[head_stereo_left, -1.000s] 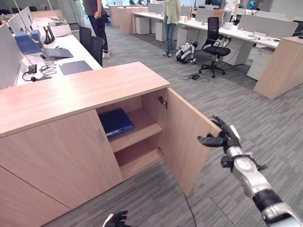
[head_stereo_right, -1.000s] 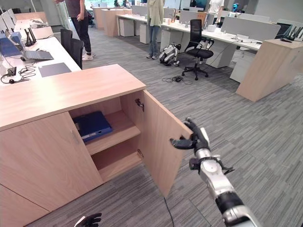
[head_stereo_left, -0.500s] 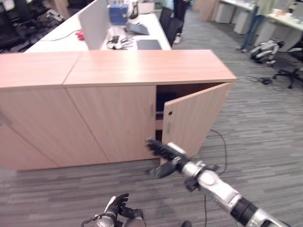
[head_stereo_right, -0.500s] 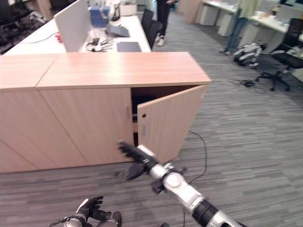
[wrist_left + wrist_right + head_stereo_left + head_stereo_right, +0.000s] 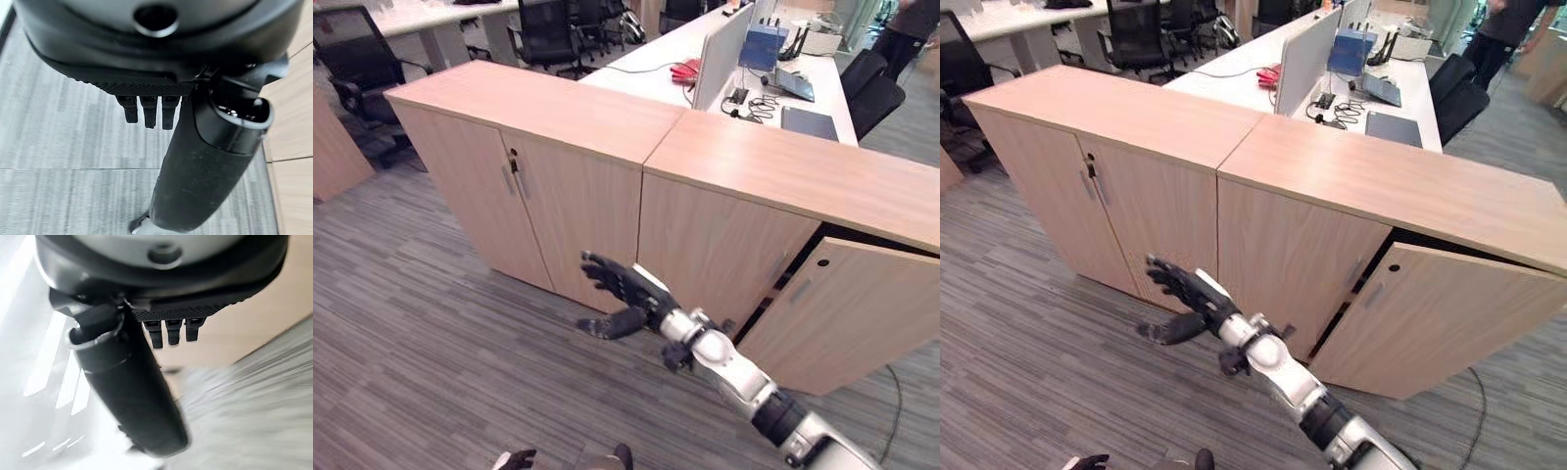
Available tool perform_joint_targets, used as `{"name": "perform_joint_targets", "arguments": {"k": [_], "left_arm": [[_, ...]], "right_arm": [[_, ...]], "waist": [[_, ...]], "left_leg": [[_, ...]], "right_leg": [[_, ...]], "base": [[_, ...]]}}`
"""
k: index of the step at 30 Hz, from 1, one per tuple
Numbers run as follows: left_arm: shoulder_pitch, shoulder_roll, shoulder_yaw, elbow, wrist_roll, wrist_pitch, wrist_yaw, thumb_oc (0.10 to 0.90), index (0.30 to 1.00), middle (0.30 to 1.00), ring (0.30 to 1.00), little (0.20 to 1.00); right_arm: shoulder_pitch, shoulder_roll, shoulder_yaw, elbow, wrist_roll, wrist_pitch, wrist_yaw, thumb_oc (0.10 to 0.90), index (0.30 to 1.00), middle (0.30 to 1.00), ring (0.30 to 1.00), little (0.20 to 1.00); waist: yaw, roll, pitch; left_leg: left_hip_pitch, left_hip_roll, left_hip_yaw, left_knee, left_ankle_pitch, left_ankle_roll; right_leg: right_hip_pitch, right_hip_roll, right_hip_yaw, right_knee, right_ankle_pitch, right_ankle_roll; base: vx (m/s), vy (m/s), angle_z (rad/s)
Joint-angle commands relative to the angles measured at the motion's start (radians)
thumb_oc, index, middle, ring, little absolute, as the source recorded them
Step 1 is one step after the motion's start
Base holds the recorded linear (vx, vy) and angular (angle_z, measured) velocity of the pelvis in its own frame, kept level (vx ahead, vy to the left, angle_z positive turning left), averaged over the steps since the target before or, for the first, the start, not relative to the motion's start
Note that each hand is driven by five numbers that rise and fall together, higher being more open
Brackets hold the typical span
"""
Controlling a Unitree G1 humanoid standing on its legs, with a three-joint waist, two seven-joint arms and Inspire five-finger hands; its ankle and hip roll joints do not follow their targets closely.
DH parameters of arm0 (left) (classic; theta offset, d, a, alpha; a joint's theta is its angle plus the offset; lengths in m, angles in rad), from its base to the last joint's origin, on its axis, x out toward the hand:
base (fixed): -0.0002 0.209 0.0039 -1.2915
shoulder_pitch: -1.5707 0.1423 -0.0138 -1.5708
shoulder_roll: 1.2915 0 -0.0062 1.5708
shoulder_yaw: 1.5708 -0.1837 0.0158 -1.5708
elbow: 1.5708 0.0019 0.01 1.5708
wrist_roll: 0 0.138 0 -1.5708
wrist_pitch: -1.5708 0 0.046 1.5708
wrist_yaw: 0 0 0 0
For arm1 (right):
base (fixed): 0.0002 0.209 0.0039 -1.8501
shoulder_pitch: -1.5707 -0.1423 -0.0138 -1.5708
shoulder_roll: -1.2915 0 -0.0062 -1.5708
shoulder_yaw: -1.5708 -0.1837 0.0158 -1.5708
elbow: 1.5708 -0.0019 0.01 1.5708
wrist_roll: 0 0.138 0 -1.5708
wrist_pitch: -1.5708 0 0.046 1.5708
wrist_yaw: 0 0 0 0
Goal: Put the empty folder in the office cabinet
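Reaching right hand open, cabinet door ajar

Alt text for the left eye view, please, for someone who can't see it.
The right robot hand, fingers spread and holding nothing, reaches out in front of a row of wooden cabinets. One cabinet door on the right stands ajar; desks with office chairs lie behind.

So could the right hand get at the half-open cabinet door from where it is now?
Probably yes: the right hand hovers open before the closed panel, and nothing stands between it and the ajar door.
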Motion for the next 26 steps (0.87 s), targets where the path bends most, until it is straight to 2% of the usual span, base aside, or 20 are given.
{"name": "perform_joint_targets", "arguments": {"k": [1, 3, 5, 10, 16, 26], "left_arm": [[-0.091, 0.004, -0.025, -0.019, -0.013, -0.071, -0.002, 0.800, 0.900, 0.900, 0.900, 0.900], [-0.088, -0.010, -0.025, -0.016, -0.016, -0.075, -0.013, 0.800, 0.900, 0.900, 0.900, 0.900], [-0.078, -0.031, -0.021, -0.017, -0.032, -0.076, -0.019, 0.800, 0.900, 0.900, 0.900, 0.900], [-0.064, -0.059, -0.030, -0.067, -0.077, -0.085, -0.031, 0.800, 0.900, 0.900, 0.900, 0.900], [-0.052, -0.087, -0.062, -0.089, -0.121, -0.086, -0.063, 0.800, 0.900, 0.900, 0.900, 0.900], [-0.049, -0.089, -0.091, -0.066, -0.091, -0.079, -0.111, 0.800, 0.900, 0.900, 0.900, 0.900]], "right_arm": [[0.049, -0.078, -0.114, 0.090, -0.106, -0.052, -0.048, 0.800, 0.900, 0.900, 0.900, 0.900], [0.131, -0.074, -0.160, 0.175, -0.139, -0.043, -0.062, 0.800, 0.900, 0.900, 0.900, 0.900], [0.194, -0.069, -0.206, 0.280, -0.166, -0.035, -0.077, 0.800, 0.900, 0.900, 0.900, 0.900], [0.249, -0.063, -0.270, 0.440, -0.186, -0.020, -0.101, 0.800, 0.900, 0.900, 0.900, 0.900], [0.254, -0.034, -0.389, 0.674, -0.070, -0.016, -0.121, 0.800, 0.900, 0.900, 0.900, 0.900], [0.244, -0.049, -0.412, 0.723, -0.040, -0.014, -0.097, 0.800, 0.900, 0.900, 0.900, 0.900]], "waist": [[-0.055, 0.011, 0.026], [-0.070, 0.009, 0.003], [-0.085, 0.020, -0.015], [-0.108, 0.035, -0.024], [-0.145, 0.058, -0.028], [-0.181, 0.074, -0.038]], "left_leg": [[0.062, 0.063, -0.130, -0.016, -0.079, -0.098], [0.065, 0.061, -0.133, -0.018, -0.084, -0.102], [0.075, 0.067, -0.130, -0.025, -0.081, -0.113], [0.101, 0.084, -0.123, -0.039, -0.075, -0.129], [0.147, 0.109, -0.096, -0.061, -0.069, -0.149], [0.180, 0.122, -0.064, -0.064, -0.075, -0.156]], "right_leg": [[0.095, 0.101, 0.033, -0.272, -0.047, -0.040], [0.115, 0.114, 0.062, -0.317, -0.044, -0.051], [0.143, 0.120, 0.057, -0.365, -0.031, -0.061], [0.179, 0.132, 0.060, -0.418, -0.022, -0.069], [0.220, 0.153, 0.072, -0.469, -0.016, -0.078], [0.237, 0.170, 0.100, -0.494, -0.012, -0.086]], "base": [[0.14, -0.132, 0.32], [0.12, -0.092, 0.40], [0.11, -0.101, 0.09], [0.07, -0.072, -0.09], [0.06, -0.060, -0.15], [0.02, -0.016, -0.13]]}}
